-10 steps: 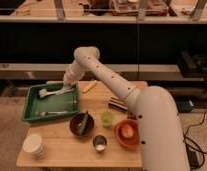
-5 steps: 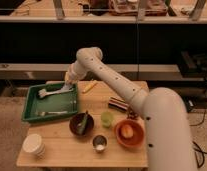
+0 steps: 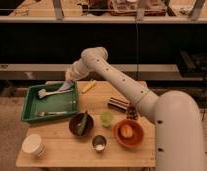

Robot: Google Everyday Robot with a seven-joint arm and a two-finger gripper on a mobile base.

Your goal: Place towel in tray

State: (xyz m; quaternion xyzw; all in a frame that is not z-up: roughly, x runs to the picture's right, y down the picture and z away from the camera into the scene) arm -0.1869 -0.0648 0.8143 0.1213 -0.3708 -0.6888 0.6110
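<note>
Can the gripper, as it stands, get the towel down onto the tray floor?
Probably yes: the gripper is over the far right corner of the green tray, the towel lies partly inside, nothing blocks it.

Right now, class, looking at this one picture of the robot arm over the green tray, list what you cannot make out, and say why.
1. Gripper, camera view: at the far right corner of the green plastic tray, too blurred to separate from the pale grey towel.
2. Towel: whether it is released or held, too blurred to tell.
3. Small metal cup: contents too small to identify.
4. White robot body: cut off by the right and bottom edges.
</note>
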